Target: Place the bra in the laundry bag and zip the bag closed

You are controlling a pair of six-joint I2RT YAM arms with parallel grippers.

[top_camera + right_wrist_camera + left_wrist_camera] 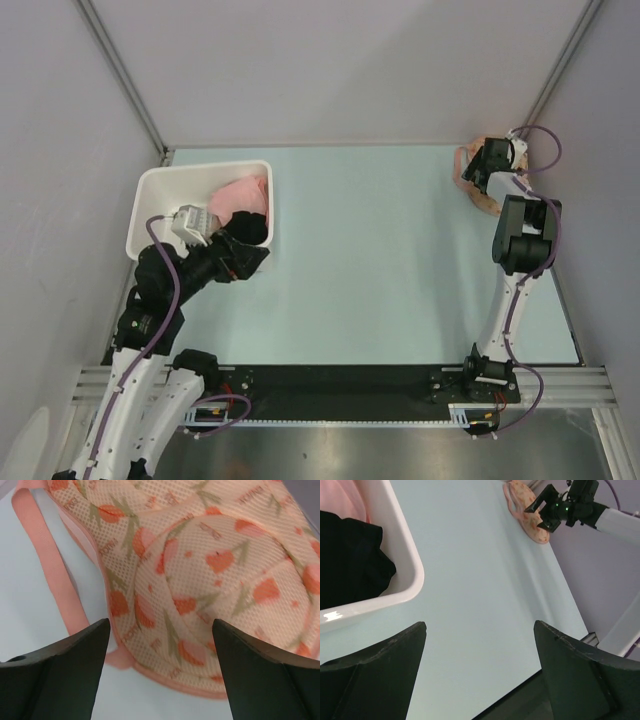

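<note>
The laundry bag (465,163), cream-peach mesh with an orange-pink print, lies closed at the table's far right corner. It fills the right wrist view (210,580), and its pink strap (45,555) lies on the table to the left. It also shows in the left wrist view (536,531). My right gripper (480,172) is open just above the bag's near rim (159,622), with nothing between its fingers. My left gripper (255,258) is open and empty over bare table beside the bin's right wall (480,625). No bra shows in any view.
A white plastic bin (200,170) stands at the far left and holds a pink cloth (240,195) and a black garment (250,228). The bin wall (405,570) is close to my left fingers. Grey walls close in the table at the back and sides.
</note>
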